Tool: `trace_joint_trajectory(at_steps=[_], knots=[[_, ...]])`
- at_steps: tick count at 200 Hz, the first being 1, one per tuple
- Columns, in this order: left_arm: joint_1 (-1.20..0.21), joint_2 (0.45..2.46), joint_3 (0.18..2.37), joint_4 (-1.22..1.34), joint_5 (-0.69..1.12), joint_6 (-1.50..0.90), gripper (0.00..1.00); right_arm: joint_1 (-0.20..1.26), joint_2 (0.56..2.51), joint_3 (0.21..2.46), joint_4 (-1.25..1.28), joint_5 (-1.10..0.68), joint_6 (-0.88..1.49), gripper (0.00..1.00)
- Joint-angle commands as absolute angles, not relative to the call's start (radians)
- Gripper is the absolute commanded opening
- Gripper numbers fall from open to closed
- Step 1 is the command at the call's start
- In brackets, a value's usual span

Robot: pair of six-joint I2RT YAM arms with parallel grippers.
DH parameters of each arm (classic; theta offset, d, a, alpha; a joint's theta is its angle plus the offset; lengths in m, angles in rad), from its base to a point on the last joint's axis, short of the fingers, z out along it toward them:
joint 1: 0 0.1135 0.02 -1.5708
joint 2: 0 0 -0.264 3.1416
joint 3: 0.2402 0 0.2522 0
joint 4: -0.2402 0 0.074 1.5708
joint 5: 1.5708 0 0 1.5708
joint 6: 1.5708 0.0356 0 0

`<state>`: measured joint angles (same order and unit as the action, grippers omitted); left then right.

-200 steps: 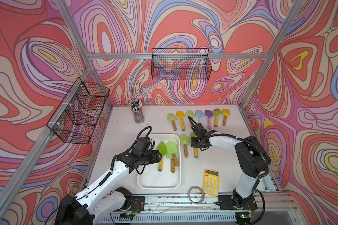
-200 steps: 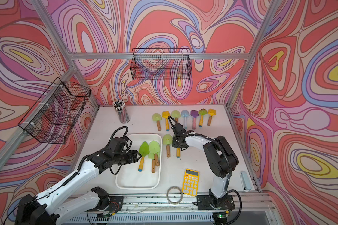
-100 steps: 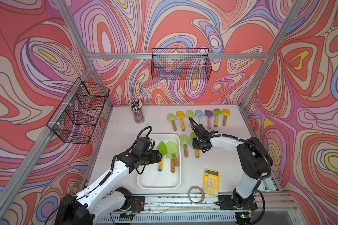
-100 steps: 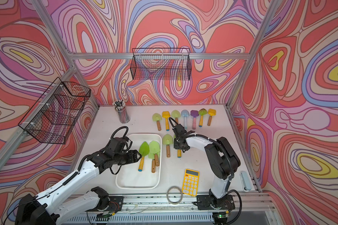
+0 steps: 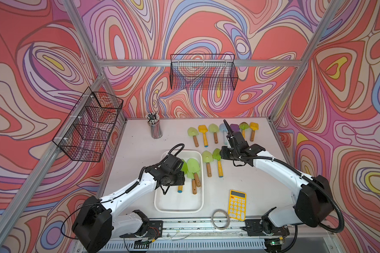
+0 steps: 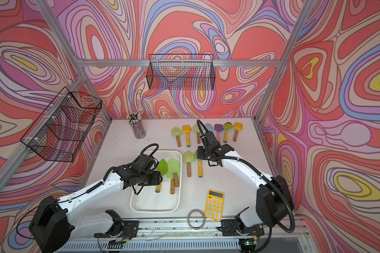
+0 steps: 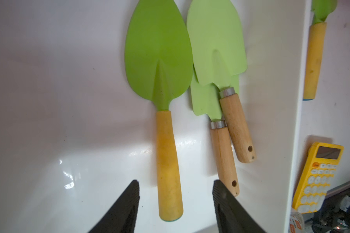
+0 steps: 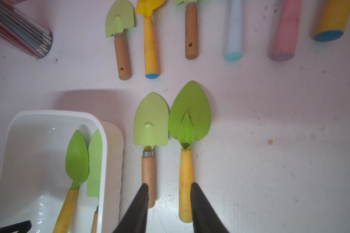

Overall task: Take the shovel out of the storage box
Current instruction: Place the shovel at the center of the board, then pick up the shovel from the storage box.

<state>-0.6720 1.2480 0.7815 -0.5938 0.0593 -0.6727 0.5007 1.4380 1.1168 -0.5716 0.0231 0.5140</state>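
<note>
Loosely, the left end effector (image 7: 176,188) straddles the shovel (image 7: 158,56) in the storage box (image 7: 49,90)

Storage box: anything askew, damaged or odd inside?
Only the stacking: the upper wooden-handled shovel lies on the blade of the lower wooden-handled shovel, slightly tilted to it. The yellow-handled shovel lies flat beside them. No damage or spill shows in the storage box.

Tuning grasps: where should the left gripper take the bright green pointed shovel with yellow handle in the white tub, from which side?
The yellow handle, mid-length, from above: it lies flat in the white plastic storage box with floor showing either side. Pale wooden-handled shovels lie close on one side.
</note>
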Motion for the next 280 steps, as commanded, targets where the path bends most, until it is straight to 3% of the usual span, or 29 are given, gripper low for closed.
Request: trace_joint_trajectory(at_steps=[1, 45, 96, 189, 215, 264, 280], knots=[[-0.721, 1.298, 0.831, -0.693, -0.06, -0.661, 0.59, 0.5, 1.405, 1.117, -0.595, 0.001, 0.518, 0.33], [-0.819, 1.431, 0.908, -0.805, -0.192, -0.675, 0.61, 0.501, 1.373, 1.073, -0.583, -0.012, 0.523, 0.33], [-0.847, 1.509, 0.887, -0.788, -0.199, -0.712, 0.6, 0.5, 1.347, 1.04, -0.573, -0.015, 0.525, 0.34], [-0.876, 1.553, 0.875, -0.741, -0.155, -0.736, 0.5, 0.501, 1.347, 1.019, -0.558, -0.021, 0.52, 0.32], [-0.879, 1.552, 0.87, -0.733, -0.156, -0.738, 0.39, 0.5, 1.344, 1.011, -0.556, -0.02, 0.521, 0.3], [-0.878, 1.533, 0.882, -0.75, -0.163, -0.741, 0.0, 0.5, 1.341, 1.009, -0.555, -0.021, 0.519, 0.27], [-0.878, 1.507, 0.892, -0.773, -0.171, -0.736, 0.0, 0.5, 1.335, 1.008, -0.555, -0.02, 0.52, 0.27]])
